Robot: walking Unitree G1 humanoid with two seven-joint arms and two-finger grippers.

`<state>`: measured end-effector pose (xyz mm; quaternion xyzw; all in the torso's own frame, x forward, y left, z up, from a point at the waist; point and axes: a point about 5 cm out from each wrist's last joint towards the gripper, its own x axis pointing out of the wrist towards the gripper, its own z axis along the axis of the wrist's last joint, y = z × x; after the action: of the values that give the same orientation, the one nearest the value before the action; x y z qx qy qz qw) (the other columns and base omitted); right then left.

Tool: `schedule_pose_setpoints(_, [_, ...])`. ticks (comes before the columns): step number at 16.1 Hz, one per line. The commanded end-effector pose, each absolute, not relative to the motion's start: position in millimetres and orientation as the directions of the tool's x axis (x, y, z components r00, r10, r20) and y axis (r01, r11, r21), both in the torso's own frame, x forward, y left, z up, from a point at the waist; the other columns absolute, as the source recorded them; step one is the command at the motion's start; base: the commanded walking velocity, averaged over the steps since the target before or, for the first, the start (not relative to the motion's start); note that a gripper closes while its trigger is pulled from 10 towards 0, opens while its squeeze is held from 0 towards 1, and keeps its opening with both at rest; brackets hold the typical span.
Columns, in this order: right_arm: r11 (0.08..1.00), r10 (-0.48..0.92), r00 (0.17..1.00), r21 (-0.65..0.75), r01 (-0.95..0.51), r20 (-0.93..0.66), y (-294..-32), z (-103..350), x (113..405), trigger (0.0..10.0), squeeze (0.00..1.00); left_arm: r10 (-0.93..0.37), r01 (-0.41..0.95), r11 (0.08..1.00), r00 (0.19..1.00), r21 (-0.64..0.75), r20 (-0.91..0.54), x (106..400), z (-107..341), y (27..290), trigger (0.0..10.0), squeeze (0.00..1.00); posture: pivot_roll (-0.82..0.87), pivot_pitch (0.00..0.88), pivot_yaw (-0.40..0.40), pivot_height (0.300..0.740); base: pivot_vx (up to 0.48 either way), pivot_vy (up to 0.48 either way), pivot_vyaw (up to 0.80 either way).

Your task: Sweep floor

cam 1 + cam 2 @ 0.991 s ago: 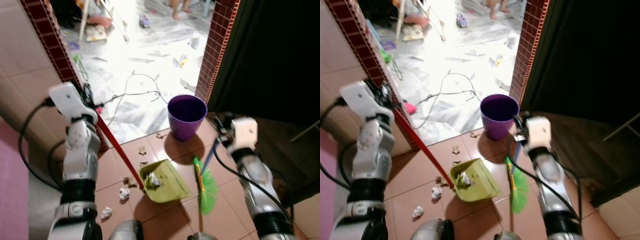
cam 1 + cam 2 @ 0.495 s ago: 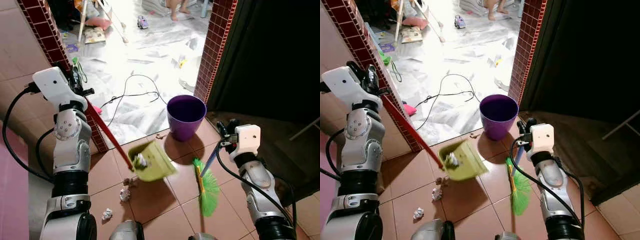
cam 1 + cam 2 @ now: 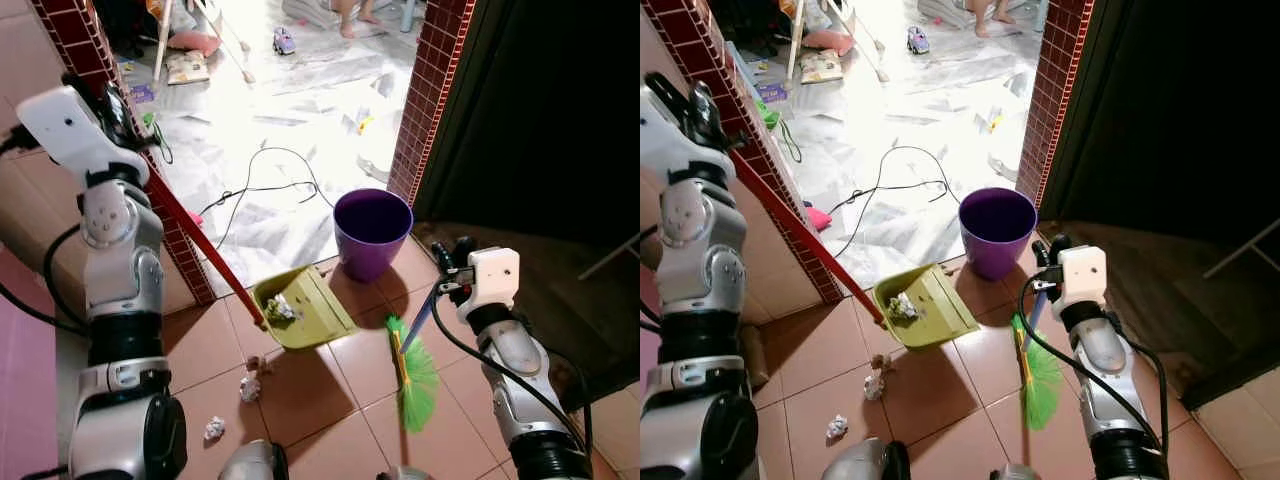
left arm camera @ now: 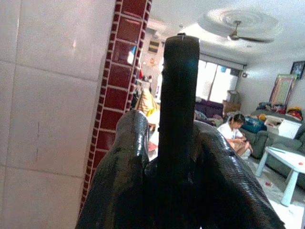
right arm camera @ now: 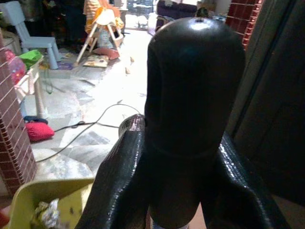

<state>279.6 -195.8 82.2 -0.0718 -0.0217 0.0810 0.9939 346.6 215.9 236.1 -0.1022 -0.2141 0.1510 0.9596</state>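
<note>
Left gripper jaws clamped on dustpan handle, pan raised beside bin; right gripper jaws clamped on broom; risk: tilt short of bin, paper spilled.

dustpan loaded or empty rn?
Loaded. A crumpled paper wad sits in the green dustpan, which the left claw holds by its red handle near the purple bin.

You see two silver arms built of rounded, jointed segments with black bands between them. Each ends in a white boxy wrist block. Black cables loop beside both arms. The left gripper and right gripper have glossy black fingers.
</note>
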Motion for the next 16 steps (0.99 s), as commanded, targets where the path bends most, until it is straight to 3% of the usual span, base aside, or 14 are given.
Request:
schedule_pose_setpoints(1, [0.974,0.173,0.985,-0.155,-0.168,0.019,-196,82,280,10.0,0.0,0.348,-0.226,0.929,0.806,-0.293,0.48,346,265,217,10.0,0.0,-0.15,0.0,0.054,0.74,0.274,0.0,0.41])
schedule_pose_setpoints(4, [0.972,0.184,0.983,-0.154,-0.179,0.021,-193,82,280,10.0,0.0,0.347,-0.214,0.928,0.795,-0.306,0.497,348,273,216,10.0,0.0,-0.16,0.0,0.055,0.74,0.287,0.0,0.56])
schedule_pose_setpoints(16, [0.964,0.235,0.972,-0.125,-0.233,0.001,-184,77,277,10.0,0.0,0.364,-0.191,0.918,0.753,-0.346,0.549,354,298,218,10.0,0.0,-0.16,0.0,0.061,0.74,0.303,0.0,0.11])
